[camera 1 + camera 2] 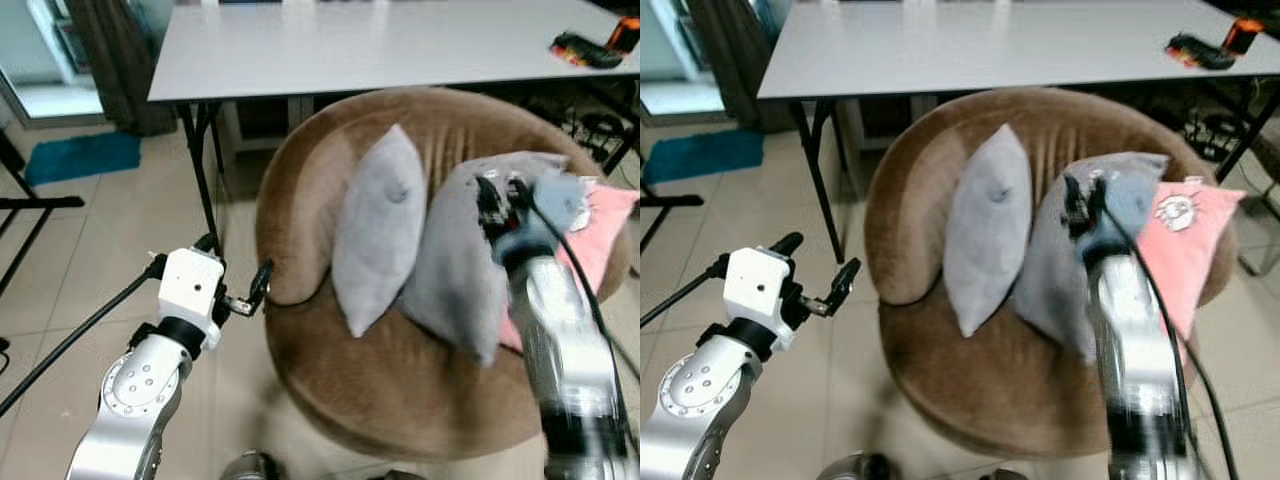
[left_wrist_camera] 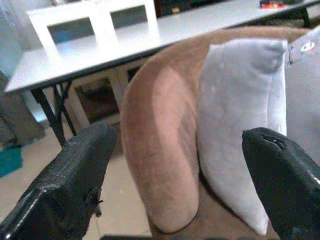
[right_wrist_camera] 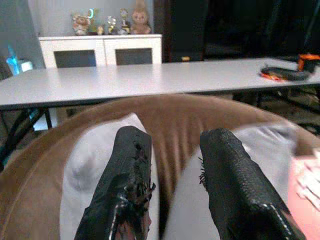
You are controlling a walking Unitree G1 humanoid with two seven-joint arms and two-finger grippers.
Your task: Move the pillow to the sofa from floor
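A round brown sofa [image 1: 300,190] holds three pillows. One grey pillow [image 1: 375,225] leans upright against its back, a second grey pillow [image 1: 455,270] slumps to its right, and a pink pillow [image 1: 600,235] lies at the far right. My right gripper [image 1: 502,195] hovers at the top of the second grey pillow, open, with nothing between its fingers [image 3: 127,190]. My left gripper [image 1: 235,262] is open beside the sofa's left armrest, above the tiled floor, and holds nothing.
A grey table [image 1: 400,45] stands right behind the sofa, with a black and red item [image 1: 585,48] on its far right. Black table legs [image 1: 200,160] stand near my left gripper. A blue mat [image 1: 85,155] lies on the floor at the left.
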